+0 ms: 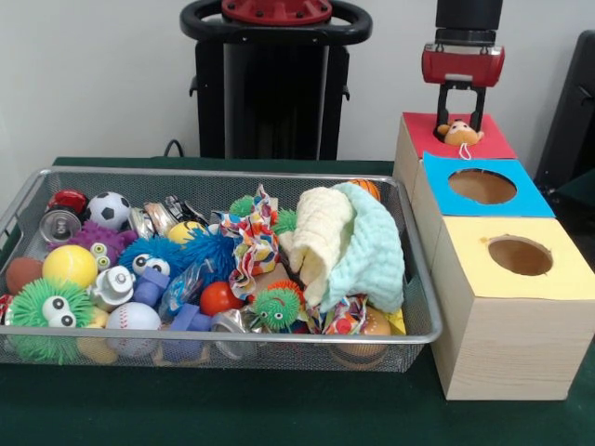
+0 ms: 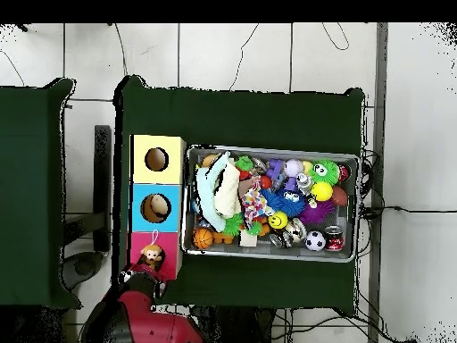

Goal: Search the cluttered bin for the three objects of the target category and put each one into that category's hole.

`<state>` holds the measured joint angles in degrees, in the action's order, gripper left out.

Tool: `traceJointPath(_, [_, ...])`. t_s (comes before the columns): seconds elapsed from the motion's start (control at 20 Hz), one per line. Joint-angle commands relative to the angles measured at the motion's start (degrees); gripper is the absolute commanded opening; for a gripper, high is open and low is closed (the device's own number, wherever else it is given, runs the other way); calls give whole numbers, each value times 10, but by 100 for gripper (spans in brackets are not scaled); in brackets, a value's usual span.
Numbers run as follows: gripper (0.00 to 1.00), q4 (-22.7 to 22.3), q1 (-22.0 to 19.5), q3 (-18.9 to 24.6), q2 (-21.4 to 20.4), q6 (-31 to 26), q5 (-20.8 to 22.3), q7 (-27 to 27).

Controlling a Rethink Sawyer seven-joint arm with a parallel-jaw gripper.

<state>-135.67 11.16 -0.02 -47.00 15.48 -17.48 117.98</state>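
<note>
Small plush toy (image 1: 460, 133) directly beneath the end effector (image 1: 462, 119), between the two dark fingers, resting on the red top (image 1: 493, 141) of the nearest box, over the spot where the hole would be; hole itself hidden under the toy. Fingers close against the toy's sides, apparently gripping it or just letting go; cannot tell which for certain. Orange-tan head, pale face, a thin white loop of cord (image 1: 463, 149) dangling below. Probably very light and soft, squashy under pressure, not fragile, unlikely to slip; best taken across the round head, never by the cord, which would let it swing. May snag on the hole's edge rather than drop cleanly, so a squeeze narrow enough to pass through looks wise.

In the overhead view, same toy (image 2: 149, 258) lying on the red top right at the end effector (image 2: 143, 279).

Just beyond, away from the arm, blue-topped box (image 1: 483, 188) with its open hole, then yellow-topped box (image 1: 519, 257), touching in a row.

Off to one side of the end effector, well apart, the bin (image 1: 223, 336) on the green table (image 1: 279, 409), crammed: folded cloths (image 1: 349, 243), fuzzy balls with eyes, a soccer ball (image 1: 109, 210), cans, a baseball (image 1: 133, 319). Any further plush toys in there not made out from here; likely buried under the cloths.
</note>
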Motion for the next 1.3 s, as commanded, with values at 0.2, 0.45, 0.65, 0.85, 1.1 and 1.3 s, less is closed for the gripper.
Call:
traceJointPath(0.2, [100,33,9,-32,8,-38,-19,75])
traceJointPath(0.45, [100,43,9,-43,1,-72,-18,60])
traceJointPath(0.65, [0,45,8,-46,3,-75,-12,57])
traceJointPath(0.85, [0,47,14,-51,3,-79,-10,60])
traceJointPath(1.1, [0,47,15,-53,3,-81,-10,61])
traceJointPath(1.3, [0,51,10,-49,-5,-91,-11,64])
